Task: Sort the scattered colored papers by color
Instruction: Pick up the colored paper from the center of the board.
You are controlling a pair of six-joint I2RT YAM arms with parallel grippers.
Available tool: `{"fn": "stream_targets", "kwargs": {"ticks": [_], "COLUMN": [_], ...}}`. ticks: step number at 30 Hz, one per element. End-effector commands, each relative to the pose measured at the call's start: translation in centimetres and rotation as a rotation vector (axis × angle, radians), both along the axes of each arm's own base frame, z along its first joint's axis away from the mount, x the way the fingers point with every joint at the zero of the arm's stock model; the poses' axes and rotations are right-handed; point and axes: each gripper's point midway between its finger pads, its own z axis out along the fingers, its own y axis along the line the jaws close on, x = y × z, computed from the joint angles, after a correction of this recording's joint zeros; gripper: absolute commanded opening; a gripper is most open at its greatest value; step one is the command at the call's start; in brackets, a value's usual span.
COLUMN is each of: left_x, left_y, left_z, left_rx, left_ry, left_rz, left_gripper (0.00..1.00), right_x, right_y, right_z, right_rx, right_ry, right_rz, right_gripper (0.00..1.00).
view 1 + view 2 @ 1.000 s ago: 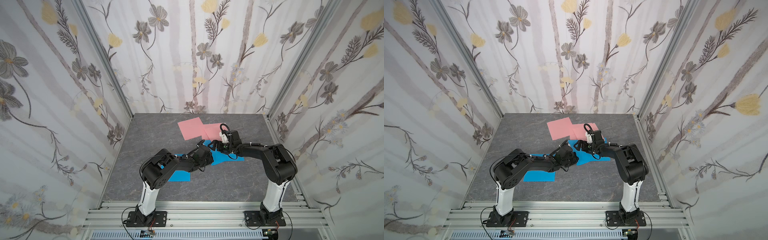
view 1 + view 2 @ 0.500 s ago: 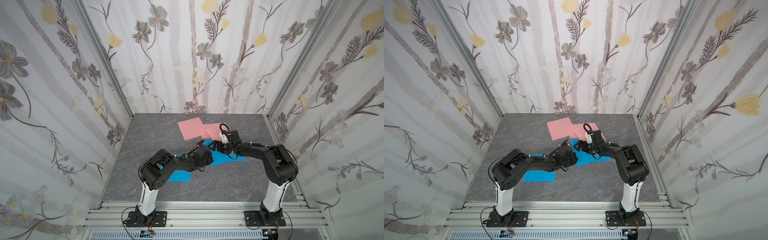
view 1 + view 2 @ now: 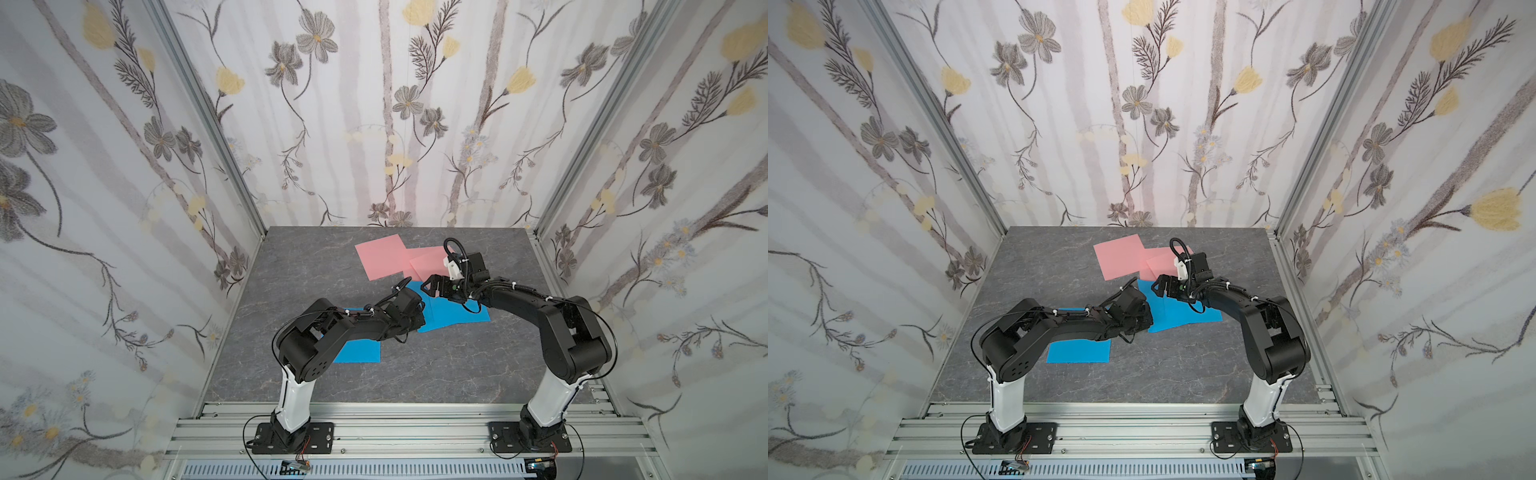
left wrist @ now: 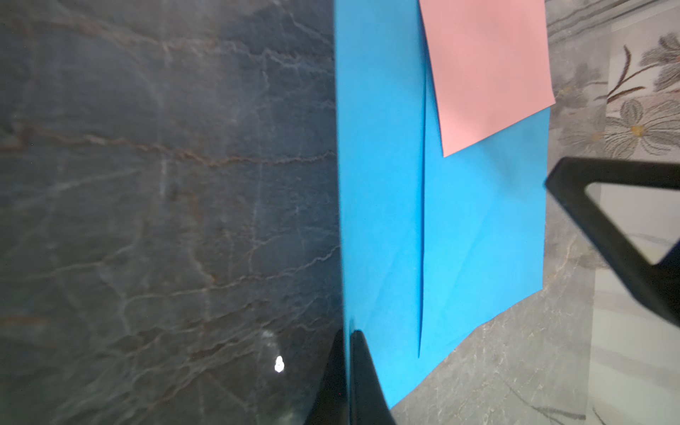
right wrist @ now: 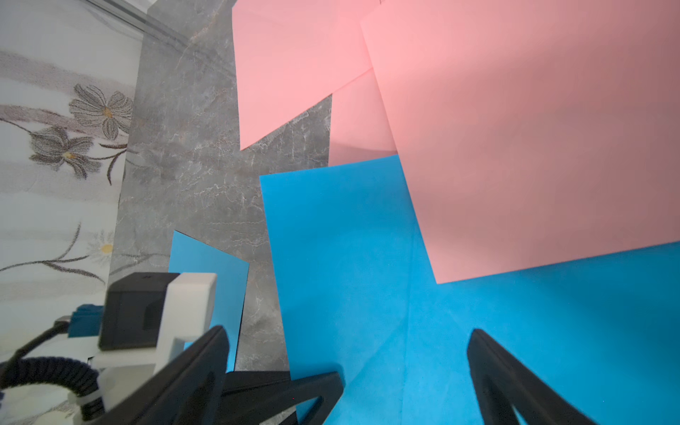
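Near the middle of the table (image 3: 299, 266), pinched a blue sheet (image 4: 382, 206) by its edge with the left claw (image 4: 346, 353), shut tight on the paper. Gripped it low and flat, most likely to slide it away without bending it. Could not tell from the top views how much of it was lifted.

Held the right claw (image 3: 430, 286) wide open with nothing in it, just above the far end of the blue paper. Placed it there, by the look of it, to be ready for the next sheet, or to press one down while the other slid out.

Saw a second blue sheet (image 4: 489, 228) lying partly over the pinched one, with a pink corner (image 4: 489, 73) resting on top of it. Had to get the blue out from under the pink, so pulled from the free side.

Counted three pink sheets (image 5: 305, 62) at the back of the table, overlapping each other. Spotted a lone blue sheet (image 3: 357, 353) nearer the front, partly hidden under the left arm (image 3: 332, 332). Judged the sorting not yet done, with blue and pink touching.

Looked back one second and found almost nothing changed. Saw the left arm in nearly the same spot, the right one a little higher, the papers where they had been, the left claw shut as before and the right claw just as wide.
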Motion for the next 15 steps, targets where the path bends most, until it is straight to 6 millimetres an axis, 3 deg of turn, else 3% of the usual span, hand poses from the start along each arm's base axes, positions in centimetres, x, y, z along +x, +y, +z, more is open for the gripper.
{"fn": "stream_targets", "kwargs": {"ticks": [1,9,15], "left_x": [0.0,1.3,1.5], "left_y": [0.9,2.7,5.6], "left_z": [0.6,5.2,8.1], "left_rx": [0.071,0.246,0.412], "left_ry": [-0.009,-0.112,-0.157], "left_rz": [-0.004,-0.061,-0.108], "left_gripper": [0.0,0.0,0.0], "right_x": [-0.1,-1.3,-2.6], "right_y": [-2.0,-5.9,-6.6], "right_z": [0.2,1.3,2.1], "right_rx": [-0.098,-0.239,-0.232], "right_ry": [-0.01,-0.053,-0.07], "right_rz": [-0.018,-0.073,-0.071], "right_gripper": [1.0,1.0,1.0]}}
